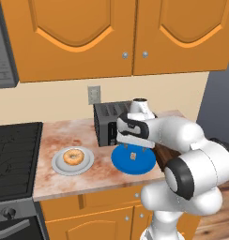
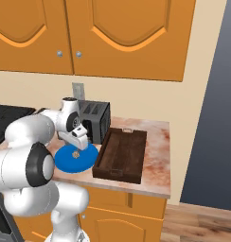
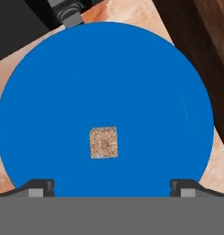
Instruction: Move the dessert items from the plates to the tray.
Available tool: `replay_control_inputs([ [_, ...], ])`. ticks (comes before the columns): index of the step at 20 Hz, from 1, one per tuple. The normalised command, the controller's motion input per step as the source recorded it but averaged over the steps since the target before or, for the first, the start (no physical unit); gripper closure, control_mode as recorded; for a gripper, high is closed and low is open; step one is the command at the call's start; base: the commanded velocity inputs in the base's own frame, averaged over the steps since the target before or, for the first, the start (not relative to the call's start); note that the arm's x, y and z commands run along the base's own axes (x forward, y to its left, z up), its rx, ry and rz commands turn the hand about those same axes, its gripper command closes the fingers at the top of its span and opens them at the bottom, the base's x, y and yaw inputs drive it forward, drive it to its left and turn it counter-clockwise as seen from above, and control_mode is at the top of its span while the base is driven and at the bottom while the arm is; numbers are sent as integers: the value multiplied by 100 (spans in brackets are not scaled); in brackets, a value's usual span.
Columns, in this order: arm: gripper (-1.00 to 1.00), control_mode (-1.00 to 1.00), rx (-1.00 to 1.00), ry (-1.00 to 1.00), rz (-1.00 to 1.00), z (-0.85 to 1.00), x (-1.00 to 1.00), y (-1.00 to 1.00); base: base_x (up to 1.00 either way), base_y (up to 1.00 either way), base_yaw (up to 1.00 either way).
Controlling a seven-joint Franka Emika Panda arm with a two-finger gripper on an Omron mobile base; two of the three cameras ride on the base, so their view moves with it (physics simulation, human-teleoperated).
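Observation:
A small tan pastry cube [image 3: 103, 142] lies on the bright blue plate [image 3: 104, 69], a little off its middle. My gripper [image 3: 111, 187] hangs open just above it, one fingertip to each side and touching nothing. From the left base, the gripper [image 1: 134, 151] stands over the cube [image 1: 133, 155] on the blue plate [image 1: 120, 160]. The glazed ring donut [image 1: 73, 157] rests on the grey-white plate [image 1: 57, 165] further left. The dark wooden tray [image 2: 122, 153] lies right of the blue plate [image 2: 65, 164], with nothing on it.
A black-and-grey toaster [image 2: 96, 120] stands against the wall right behind the blue plate. The black stove [image 1: 13, 154] borders the counter on the left. Orange wall cabinets [image 1: 79, 37] hang overhead. The counter ends just right of the tray.

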Motion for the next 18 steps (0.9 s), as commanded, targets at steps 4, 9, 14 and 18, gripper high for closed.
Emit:
replay_control_inputs([
  [4, -100, -100, 0, 0, 0, -25, 4, 0, 0, 0, 0],
  [9, -100, -100, 0, 4, 0, -16, 5, 0, 0, 0, 0],
  [14, -100, -100, 0, 4, 0, -20, 14, 0, 0, 0, 0],
  [18, -100, -100, 0, 0, 0, -17, 22, 0, 0, 0, 0],
])
